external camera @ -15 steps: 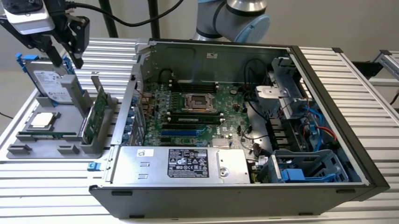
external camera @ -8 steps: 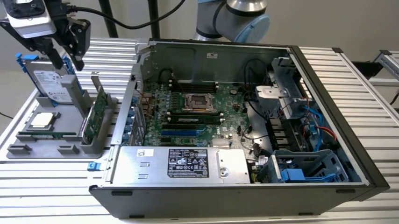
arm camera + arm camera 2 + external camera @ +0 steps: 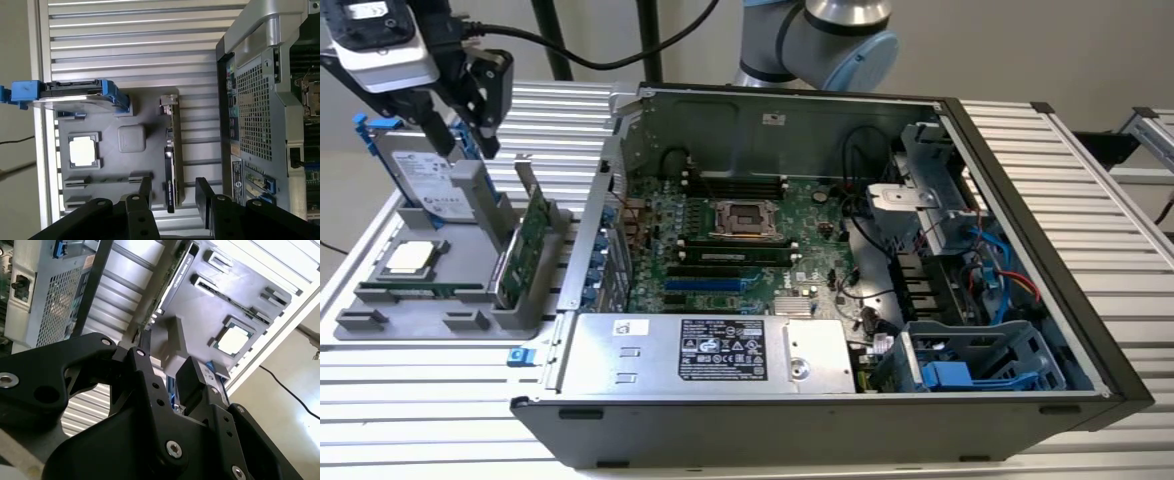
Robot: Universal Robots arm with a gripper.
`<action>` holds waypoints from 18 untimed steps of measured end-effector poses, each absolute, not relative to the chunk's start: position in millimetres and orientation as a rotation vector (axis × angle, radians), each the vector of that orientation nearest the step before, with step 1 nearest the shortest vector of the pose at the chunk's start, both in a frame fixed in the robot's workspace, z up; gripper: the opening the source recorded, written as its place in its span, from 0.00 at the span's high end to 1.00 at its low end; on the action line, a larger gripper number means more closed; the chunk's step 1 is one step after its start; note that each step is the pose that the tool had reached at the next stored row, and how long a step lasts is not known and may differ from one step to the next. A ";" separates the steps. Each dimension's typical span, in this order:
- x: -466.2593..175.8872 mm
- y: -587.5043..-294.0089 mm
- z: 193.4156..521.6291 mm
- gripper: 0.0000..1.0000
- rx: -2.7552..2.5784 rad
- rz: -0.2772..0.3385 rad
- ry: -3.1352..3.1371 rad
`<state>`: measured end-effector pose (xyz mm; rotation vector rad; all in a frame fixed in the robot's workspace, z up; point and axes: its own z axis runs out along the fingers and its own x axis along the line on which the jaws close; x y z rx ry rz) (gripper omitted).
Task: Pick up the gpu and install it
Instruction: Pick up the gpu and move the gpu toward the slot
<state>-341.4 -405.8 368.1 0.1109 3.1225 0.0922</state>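
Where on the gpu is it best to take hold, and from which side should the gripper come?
Grip the gpu by its free upper edge, coming from above, one finger on each flat face. It stands on edge in the grey holder, lower edge seated in a slot, and looks thin enough for the open gripper.

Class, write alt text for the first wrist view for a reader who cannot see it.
The open tool hovers over a grey tray where the gpu stands on edge, beside a computer case. A hard drive shares the tray.
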 end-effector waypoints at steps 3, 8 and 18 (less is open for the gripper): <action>-341.4 -409.1 367.1 0.00 0.111 0.092 3.123; -341.3 -414.3 365.4 0.00 0.111 0.092 3.123; -341.3 -422.4 361.6 0.00 0.111 0.092 3.123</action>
